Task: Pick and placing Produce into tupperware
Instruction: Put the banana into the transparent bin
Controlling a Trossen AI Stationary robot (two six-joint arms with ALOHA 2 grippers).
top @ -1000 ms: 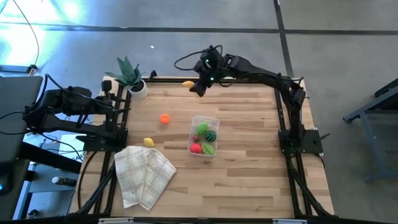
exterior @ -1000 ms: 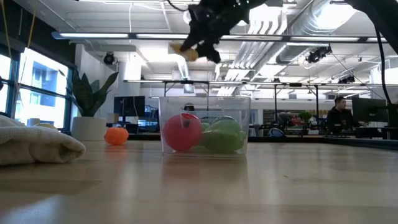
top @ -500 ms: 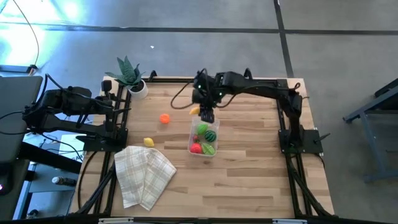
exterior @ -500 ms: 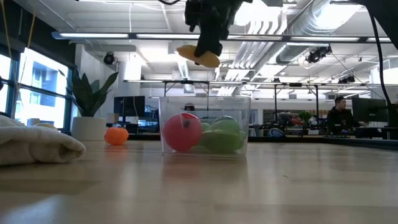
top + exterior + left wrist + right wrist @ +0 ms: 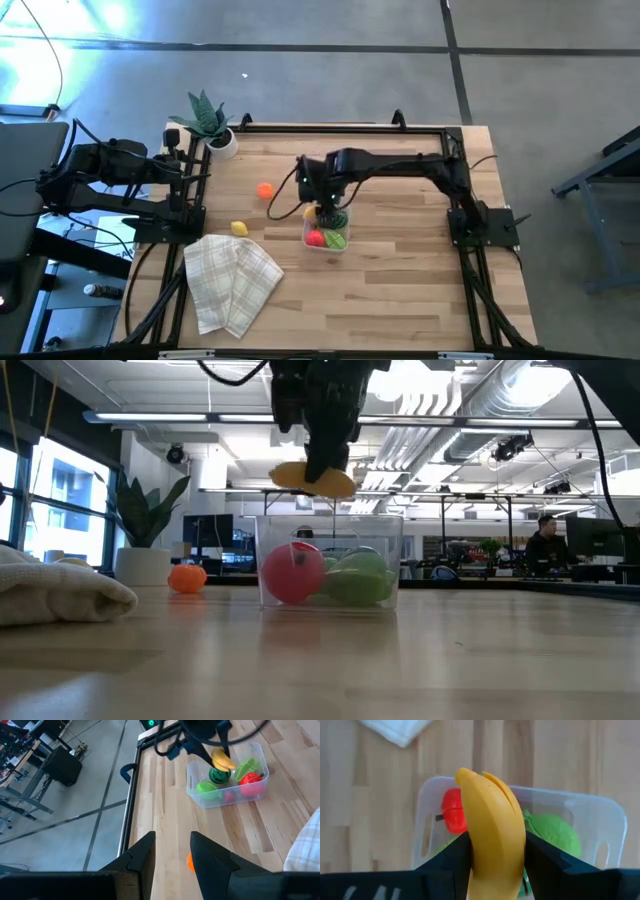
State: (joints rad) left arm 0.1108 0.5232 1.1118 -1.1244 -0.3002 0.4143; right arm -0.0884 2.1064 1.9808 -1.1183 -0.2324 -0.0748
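high view: right gripper (image 5: 322, 208) sits over the tupperware (image 5: 327, 235), mostly covering its far end
low view: yellow banana (image 5: 312, 477) hangs just above the tub
right wrist view: fingers pinch the banana, smooth and curved
left wrist view: left gripper (image 5: 171, 852) parked well off, fingers slightly apart

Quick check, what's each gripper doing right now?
Right gripper: closed on the yellow banana, held just above the clear tub.
Left gripper: open, holding nothing, parked at the table's left edge.
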